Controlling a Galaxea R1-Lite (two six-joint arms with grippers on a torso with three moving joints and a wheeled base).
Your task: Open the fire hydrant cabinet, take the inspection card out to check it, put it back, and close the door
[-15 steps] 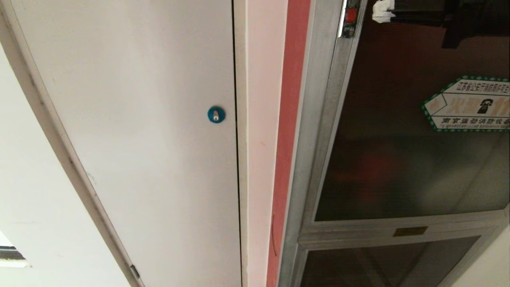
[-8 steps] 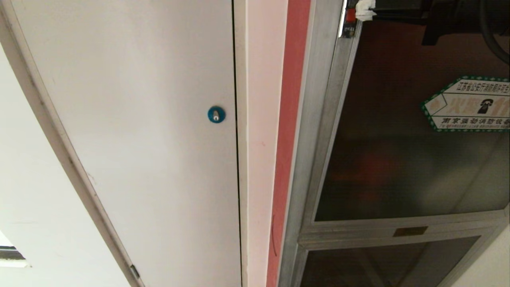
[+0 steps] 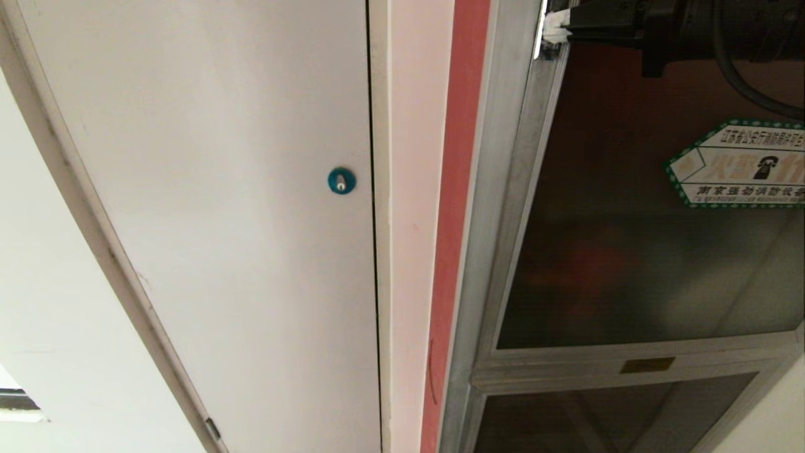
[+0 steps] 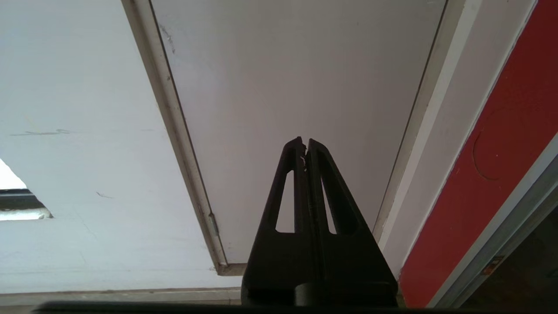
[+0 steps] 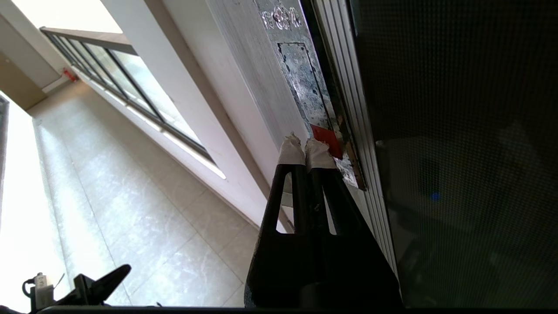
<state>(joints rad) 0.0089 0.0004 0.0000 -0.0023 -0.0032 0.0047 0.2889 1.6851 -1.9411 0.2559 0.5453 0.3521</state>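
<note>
The door point(image 3: 654, 251) of the fire hydrant cabinet point(image 3: 503, 207) is found closed, at right of a white panel point(image 3: 207, 189). The right pincer point(image 3: 553, 30), pressed together and empty, is set at the small red latch point(image 5: 327, 140). The left pincer point(image 4: 304, 146) is likewise pressed together and parked. The glass pane is judged stiff, heavy and fragile; purchase is best taken at the latch edge.
</note>
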